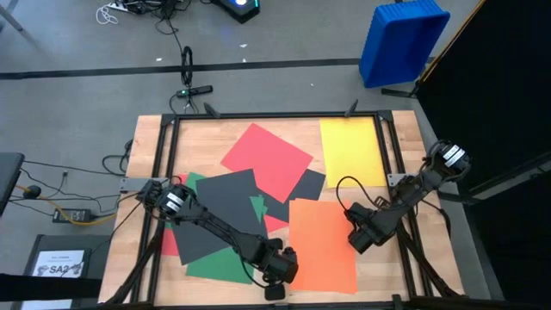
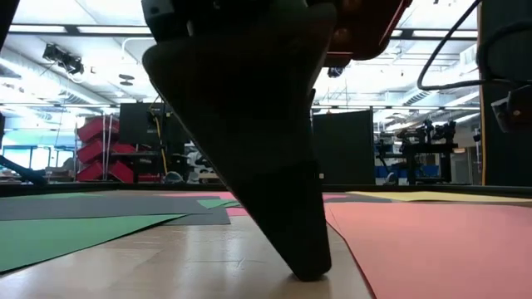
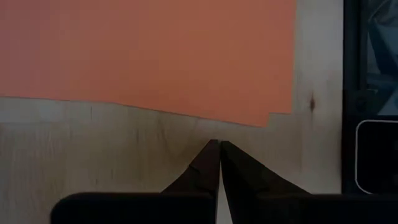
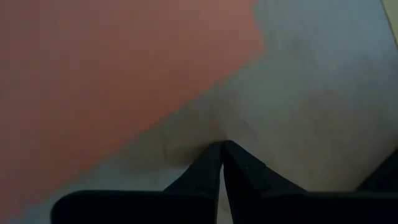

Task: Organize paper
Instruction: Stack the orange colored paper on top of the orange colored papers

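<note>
Coloured paper lies spread flat on the wooden table: a red sheet [image 1: 267, 159], a yellow sheet [image 1: 351, 151], dark grey sheets [image 1: 219, 200], a green sheet [image 1: 225, 263] and an orange sheet [image 1: 323, 245] at the near right. My left gripper [image 3: 219, 144] is shut at the near edge, its tips on bare wood just off the orange sheet's [image 3: 149, 50] edge. My right gripper [image 4: 222, 144] is shut and points down at the orange sheet's right edge [image 1: 355, 241], its tips over bare wood beside the sheet [image 4: 93, 87]. My left gripper comes down slanting from above, and its shut fingertips [image 2: 306, 270] meet the bare wood a short way left of the orange sheet's edge [image 2: 353, 262]. They do not touch the paper. My right gripper's shut tips are close over the wood; whether they touch it I cannot tell.
A black metal frame [image 1: 164, 172] runs round the table and shows beside the orange sheet [image 3: 367, 74]. A blue bin [image 1: 403, 39] stands beyond the far right corner. A small white printed sheet [image 1: 60, 263] lies off the table at the left. Cables lie beyond the far edge.
</note>
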Controlling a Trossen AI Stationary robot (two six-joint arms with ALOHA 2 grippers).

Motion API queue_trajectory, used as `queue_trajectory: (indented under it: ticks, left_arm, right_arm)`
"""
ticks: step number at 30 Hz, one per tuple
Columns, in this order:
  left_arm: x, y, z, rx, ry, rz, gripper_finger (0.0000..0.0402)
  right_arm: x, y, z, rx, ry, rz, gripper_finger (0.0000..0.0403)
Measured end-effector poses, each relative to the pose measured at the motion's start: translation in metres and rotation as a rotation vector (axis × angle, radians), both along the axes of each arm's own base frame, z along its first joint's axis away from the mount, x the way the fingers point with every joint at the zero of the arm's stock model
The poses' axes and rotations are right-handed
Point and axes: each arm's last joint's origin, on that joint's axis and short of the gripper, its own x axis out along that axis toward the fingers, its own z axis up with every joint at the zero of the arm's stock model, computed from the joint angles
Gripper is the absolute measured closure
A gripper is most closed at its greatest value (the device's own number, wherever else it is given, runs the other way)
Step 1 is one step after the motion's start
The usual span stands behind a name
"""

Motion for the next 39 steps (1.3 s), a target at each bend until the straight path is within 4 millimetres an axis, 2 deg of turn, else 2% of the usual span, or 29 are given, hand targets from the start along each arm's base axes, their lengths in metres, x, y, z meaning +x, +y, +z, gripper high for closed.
queue_trajectory:
  ticks: [28, 35, 39]
  left_arm:
    - [0.012, -0.008, 0.005, -0.078, -0.141, -0.033, 0.0402]
    - [0.011, -0.007, 0.005, -0.048, -0.123, -0.023, 0.0402]
    - [0.015, -0.009, 0.018, -0.040, -0.142, -0.042, 0.0402]
  right_arm:
    - [0.025, -0.023, 0.001, -0.032, -0.093, 0.015, 0.0402]
    - [0.022, -0.025, 0.011, -0.032, -0.120, 0.016, 0.0402]
    - [0.015, -0.029, 0.023, -0.022, -0.140, 0.000, 0.0402]
